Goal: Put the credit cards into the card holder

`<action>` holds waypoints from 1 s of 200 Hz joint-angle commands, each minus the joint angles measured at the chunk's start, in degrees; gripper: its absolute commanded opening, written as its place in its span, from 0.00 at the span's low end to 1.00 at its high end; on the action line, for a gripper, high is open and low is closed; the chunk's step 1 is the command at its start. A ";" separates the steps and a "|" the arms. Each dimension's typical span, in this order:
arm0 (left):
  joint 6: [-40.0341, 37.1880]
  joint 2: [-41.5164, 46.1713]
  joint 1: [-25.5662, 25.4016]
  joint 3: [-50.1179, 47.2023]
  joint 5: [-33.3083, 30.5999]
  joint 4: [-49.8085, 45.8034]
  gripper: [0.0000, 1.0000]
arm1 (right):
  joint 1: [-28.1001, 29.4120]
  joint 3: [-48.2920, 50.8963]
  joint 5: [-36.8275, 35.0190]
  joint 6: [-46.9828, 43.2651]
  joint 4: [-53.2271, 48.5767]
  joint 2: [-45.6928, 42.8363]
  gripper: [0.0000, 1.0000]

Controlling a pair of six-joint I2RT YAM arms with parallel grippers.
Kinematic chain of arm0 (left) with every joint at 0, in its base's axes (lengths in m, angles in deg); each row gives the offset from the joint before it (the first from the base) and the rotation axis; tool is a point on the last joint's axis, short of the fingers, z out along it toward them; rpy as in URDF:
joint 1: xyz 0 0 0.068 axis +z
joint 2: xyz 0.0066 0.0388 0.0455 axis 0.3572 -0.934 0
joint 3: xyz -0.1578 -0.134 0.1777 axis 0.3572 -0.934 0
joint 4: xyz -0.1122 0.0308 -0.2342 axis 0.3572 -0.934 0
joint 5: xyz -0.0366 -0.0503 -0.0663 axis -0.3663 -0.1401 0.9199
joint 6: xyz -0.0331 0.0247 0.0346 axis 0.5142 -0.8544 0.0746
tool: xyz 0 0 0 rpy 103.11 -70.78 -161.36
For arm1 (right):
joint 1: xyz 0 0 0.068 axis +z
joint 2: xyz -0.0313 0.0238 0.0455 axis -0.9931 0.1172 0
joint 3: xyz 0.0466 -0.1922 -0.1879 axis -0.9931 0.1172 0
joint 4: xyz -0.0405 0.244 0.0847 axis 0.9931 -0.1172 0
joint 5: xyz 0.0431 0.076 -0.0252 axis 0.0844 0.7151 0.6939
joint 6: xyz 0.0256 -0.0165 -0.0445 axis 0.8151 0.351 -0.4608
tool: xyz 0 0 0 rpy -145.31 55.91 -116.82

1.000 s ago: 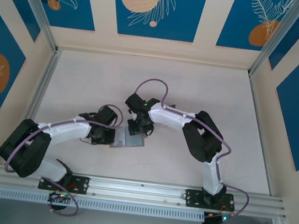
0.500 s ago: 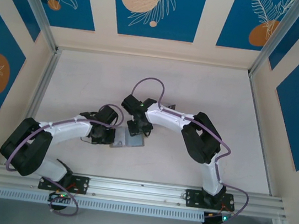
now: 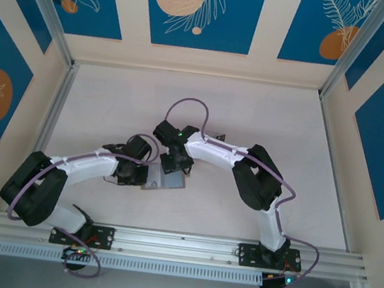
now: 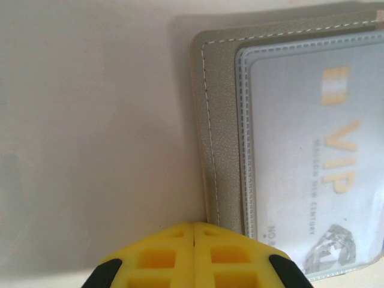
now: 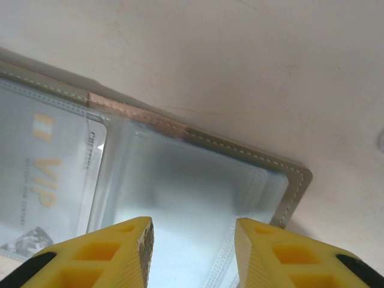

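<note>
Two hands flank the open card holder (image 4: 219, 150) mid-frame on the counter (image 3: 126, 106): left hand (image 4: 193, 252) closed together at its lower edge, right hand (image 5: 192, 252) apart above a clear pocket (image 5: 192, 180); a VIP card (image 4: 318, 150) sits sleeved inside.

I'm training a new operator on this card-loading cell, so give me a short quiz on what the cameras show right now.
1. Which word is printed in gold on the white-grey plastic card inside the open grey stitched card holder? A) VISA B) VIP C) GOLD
2. True or false: the left gripper stands wide open.
3. Fill in: the right gripper, at the clear pocket beside the card, is ____ (open/shut).
Key: 1 B; 2 false; 3 open.
</note>
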State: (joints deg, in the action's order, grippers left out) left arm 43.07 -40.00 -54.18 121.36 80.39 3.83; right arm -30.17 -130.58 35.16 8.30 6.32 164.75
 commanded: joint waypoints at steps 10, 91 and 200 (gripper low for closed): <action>0.88 -6.39 -2.25 -3.08 4.96 15.97 0.01 | 0.28 -2.13 0.38 -1.19 -0.41 2.37 0.42; 0.61 -6.38 -2.30 -3.00 4.96 15.79 0.01 | -0.26 1.76 7.78 -0.68 3.60 2.03 0.20; 0.88 -6.30 -2.91 -2.66 4.94 15.59 0.01 | -4.94 4.90 24.53 2.05 10.80 -1.81 0.09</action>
State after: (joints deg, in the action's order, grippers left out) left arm 43.07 -40.03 -54.79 121.36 79.69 3.83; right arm -35.41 -125.20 55.11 9.48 16.75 163.11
